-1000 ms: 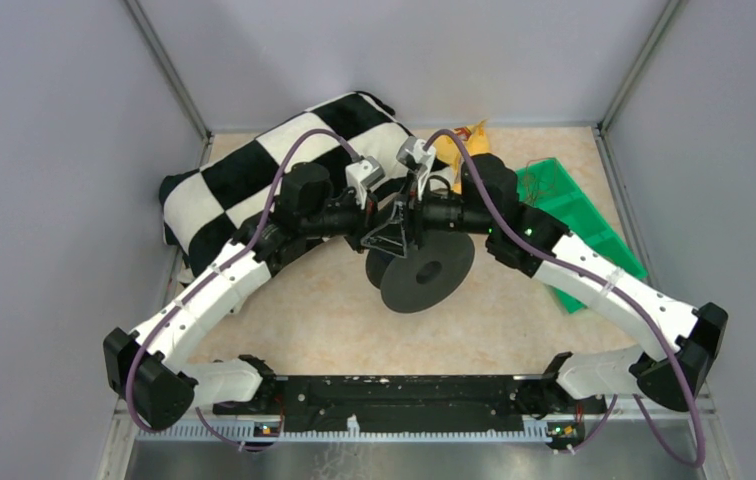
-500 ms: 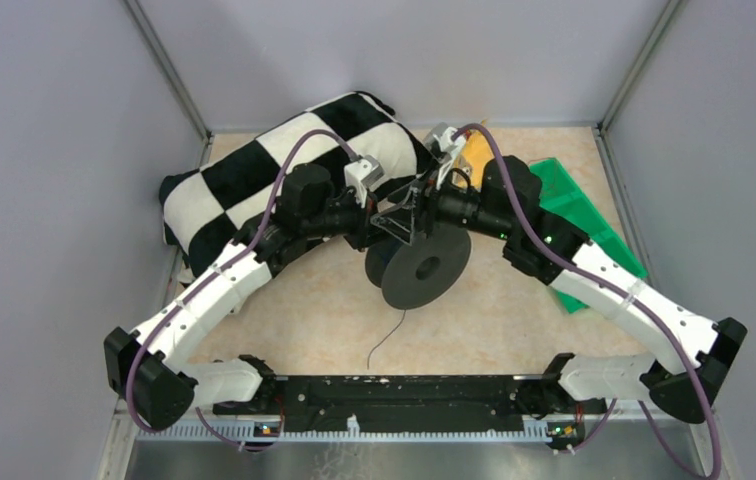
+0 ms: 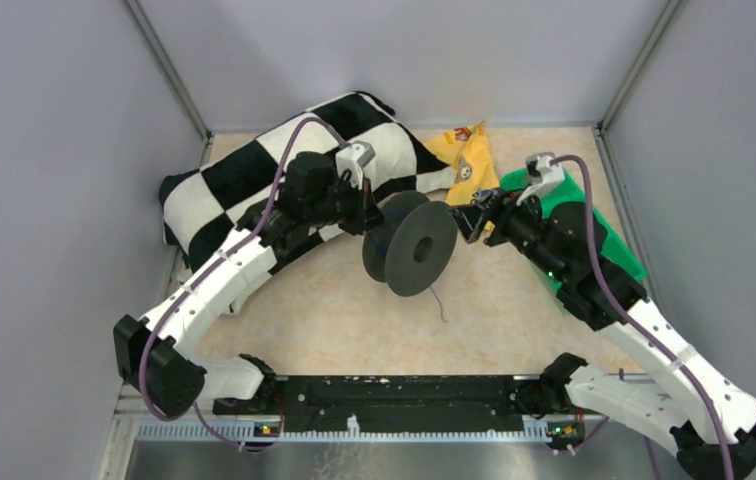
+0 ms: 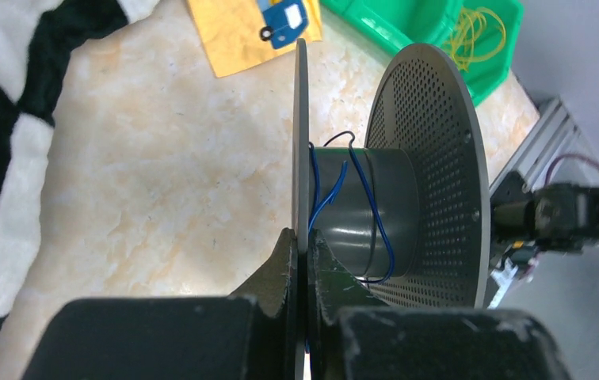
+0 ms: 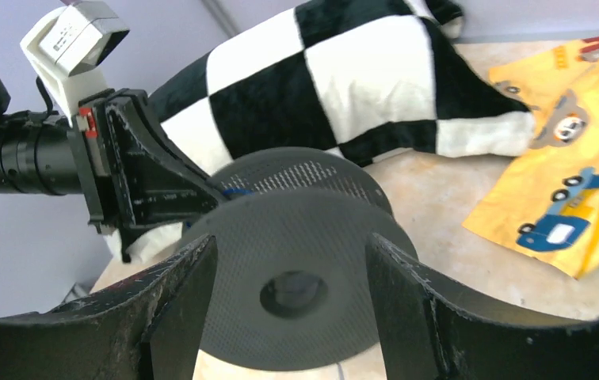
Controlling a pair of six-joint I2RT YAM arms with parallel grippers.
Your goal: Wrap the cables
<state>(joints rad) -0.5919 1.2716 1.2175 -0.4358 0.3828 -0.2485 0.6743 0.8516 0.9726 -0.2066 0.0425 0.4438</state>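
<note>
- The cable (image 4: 329, 199) is seen best in the left wrist view, as a thin blue strand laid in a few loose turns round the hub of the spool (image 4: 431, 158); the far side of the hub is hidden, so the turns cannot be counted.
- In the top view only a hair-fine loose end (image 3: 438, 304) can be made out, below the spool (image 3: 416, 248); whether it touches the table cannot be told.
- The spool is held on edge near the middle of the table, its axis running from one arm to the other.
- The left gripper (image 3: 368, 208) is clamped on the rim of the flange nearest it; the thin flange edge is pinched between the closed fingers (image 4: 303, 252).
- The right gripper (image 3: 466, 222) is spread wide with nothing in it, just beside the opposite flange; contact cannot be judged.
- In the right wrist view the perforated flange (image 5: 296, 237) and its centre hole are framed between the two fingers, whose bases are cut off at the bottom edge.
- The green tray (image 3: 616, 248) is largely covered by the right arm; thin yellowish strands (image 4: 475, 32) lie in it, cut off by the frame.
- A checked blanket (image 3: 254, 190) and a yellow cloth (image 3: 464, 160) lie at the back.
- The table (image 3: 324, 310) is pale and marbled, enclosed by plain grey walls (image 3: 404, 60).
</note>
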